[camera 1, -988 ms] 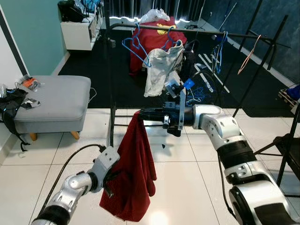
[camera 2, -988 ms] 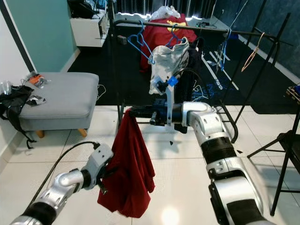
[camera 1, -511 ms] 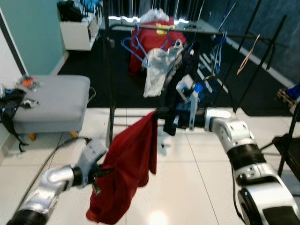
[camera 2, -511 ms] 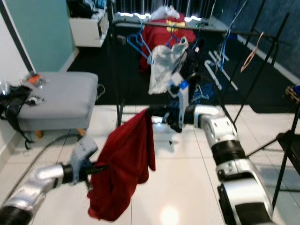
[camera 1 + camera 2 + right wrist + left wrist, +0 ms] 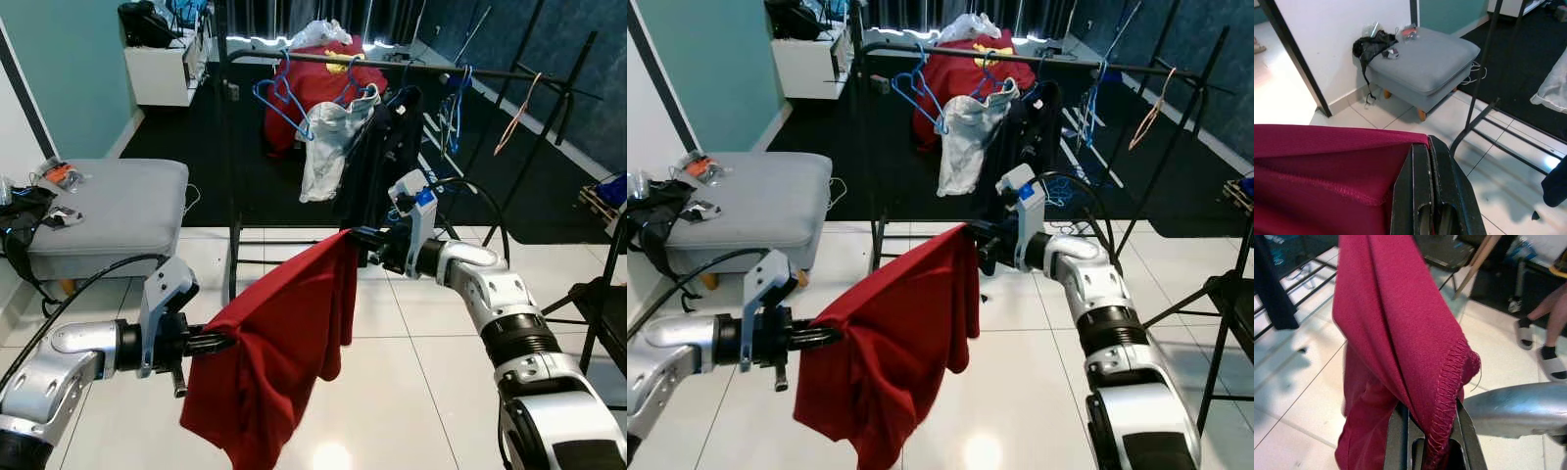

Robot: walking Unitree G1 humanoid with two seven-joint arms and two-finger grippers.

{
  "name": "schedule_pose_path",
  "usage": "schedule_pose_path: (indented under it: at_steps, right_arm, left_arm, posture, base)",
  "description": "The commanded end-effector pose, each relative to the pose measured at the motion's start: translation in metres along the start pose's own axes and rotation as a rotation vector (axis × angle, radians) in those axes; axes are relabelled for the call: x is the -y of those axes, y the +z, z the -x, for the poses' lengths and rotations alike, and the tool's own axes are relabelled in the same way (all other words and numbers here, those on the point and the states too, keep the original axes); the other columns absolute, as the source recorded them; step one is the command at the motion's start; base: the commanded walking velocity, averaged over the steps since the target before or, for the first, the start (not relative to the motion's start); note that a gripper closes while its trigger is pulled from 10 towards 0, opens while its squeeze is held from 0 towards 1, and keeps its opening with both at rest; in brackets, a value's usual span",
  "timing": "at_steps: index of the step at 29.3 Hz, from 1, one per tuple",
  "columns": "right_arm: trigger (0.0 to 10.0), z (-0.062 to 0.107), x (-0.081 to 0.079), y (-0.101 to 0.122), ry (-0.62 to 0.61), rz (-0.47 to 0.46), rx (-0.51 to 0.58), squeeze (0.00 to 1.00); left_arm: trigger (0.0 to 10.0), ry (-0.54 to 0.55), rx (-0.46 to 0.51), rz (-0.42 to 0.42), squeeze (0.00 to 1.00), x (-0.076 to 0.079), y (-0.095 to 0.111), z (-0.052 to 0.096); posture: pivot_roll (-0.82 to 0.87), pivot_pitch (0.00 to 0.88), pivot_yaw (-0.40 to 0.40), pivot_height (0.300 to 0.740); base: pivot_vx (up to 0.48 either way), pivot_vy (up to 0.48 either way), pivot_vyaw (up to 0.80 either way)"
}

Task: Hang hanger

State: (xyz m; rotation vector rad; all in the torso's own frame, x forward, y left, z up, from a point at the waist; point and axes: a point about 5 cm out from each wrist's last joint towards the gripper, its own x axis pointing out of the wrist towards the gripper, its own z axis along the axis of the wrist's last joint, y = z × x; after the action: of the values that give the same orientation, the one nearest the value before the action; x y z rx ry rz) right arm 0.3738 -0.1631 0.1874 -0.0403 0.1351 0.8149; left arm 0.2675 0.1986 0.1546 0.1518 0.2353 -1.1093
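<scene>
Left eye view: red garment (image 5: 279, 338) stretched between left gripper (image 5: 217, 342), right gripper (image 5: 361, 241); hanger apparently hidden

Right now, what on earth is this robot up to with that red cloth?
The robot holds a red garment stretched between its two arms. The left claw pinches one edge low down, and the right claw grips another edge higher up. Just behind stands a clothes rack with hangers and clothes on its rail.
</scene>
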Motion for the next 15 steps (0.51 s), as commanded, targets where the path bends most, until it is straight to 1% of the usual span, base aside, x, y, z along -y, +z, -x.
schedule_pose_path:
  at_steps: [1,3,4,5,6,7,8,9,10,11,12,13,15]
  right_arm:
    - [5.8,0.004,0.003,-0.002,-0.015,-0.051,0.038,0.05]
    - [5.8,0.004,0.003,-0.002,-0.015,-0.051,0.038,0.05]
    - [8.0,0.003,0.001,-0.001,0.004,-0.091,0.064,1.0]
    - [8.0,0.003,0.001,-0.001,0.004,-0.091,0.064,1.0]
    - [10.0,0.002,-0.001,-0.002,0.017,-0.075,0.074,1.0]
    - [10.0,0.002,-0.001,-0.002,0.017,-0.075,0.074,1.0]
    - [10.0,0.001,-0.005,-0.009,0.0,-0.011,0.066,0.15]
    - [10.0,0.001,-0.005,-0.009,0.0,-0.011,0.066,0.15]
    - [10.0,0.0,-0.005,-0.013,-0.011,0.017,0.056,0.15]
    - [10.0,0.0,-0.005,-0.013,-0.011,0.017,0.056,0.15]
    - [10.0,0.002,-0.005,-0.018,-0.034,0.049,0.025,0.0]
    - [10.0,0.004,-0.003,-0.025,-0.059,0.067,0.003,0.0]
    - [10.0,0.004,-0.003,-0.025,-0.059,0.067,0.003,0.0]
  left_arm:
    - [0.0,-0.006,0.031,0.004,0.0,0.0,0.012,0.002]
    - [0.0,-0.006,0.031,0.004,0.0,0.0,0.012,0.002]
    - [0.0,-0.015,0.051,0.012,0.0,0.001,0.016,0.001]
    - [0.0,-0.015,0.051,0.012,0.0,0.001,0.016,0.001]
    - [0.0,-0.01,0.062,0.019,0.0,0.001,0.021,0.001]
    - [0.0,-0.01,0.062,0.019,0.0,0.001,0.021,0.001]
    - [0.0,0.0,0.074,0.029,0.0,0.002,0.026,0.0]
    - [0.0,0.0,0.074,0.029,0.0,0.002,0.026,0.0]
    - [0.0,0.001,0.074,0.034,0.0,0.002,0.027,0.0]
    - [0.0,0.001,0.074,0.034,0.0,0.002,0.027,0.0]
    - [0.0,0.0,0.062,0.041,0.0,0.003,0.027,-0.001]
    - [0.0,0.04,0.038,0.055,0.0,0.001,0.026,-0.002]
    - [0.0,0.04,0.038,0.055,0.0,0.001,0.026,-0.002]
  posture:
    - [-0.08,0.025,-0.083,0.74]
    - [-0.08,0.025,-0.083,0.74]
    - [-0.08,0.02,-0.08,0.74]
    - [-0.08,0.02,-0.08,0.74]
    - [-0.08,0.02,-0.08,0.74]
    - [-0.08,0.02,-0.08,0.74]
    - [-0.08,0.011,-0.081,0.74]
    - [-0.08,0.011,-0.081,0.74]
    - [-0.08,0.011,-0.081,0.74]
    - [-0.08,0.011,-0.081,0.74]
    - [-0.08,0.01,-0.081,0.74]
    - [-0.07,0.007,-0.081,0.74]
    - [-0.07,0.007,-0.081,0.74]
  base:
    - [0.0,0.0,0.0]
    - [0.0,0.0,0.0]
    - [0.0,0.0,0.0]
    - [0.0,0.0,0.0]
    - [0.0,0.0,0.0]
    - [0.0,0.0,0.0]
    - [0.0,0.0,0.0]
    - [0.0,0.0,0.0]
    - [0.0,0.0,0.0]
    - [0.0,0.0,0.0]
    - [0.0,0.0,0.0]
    - [0.0,0.0,0.0]
    - [0.0,0.0,0.0]
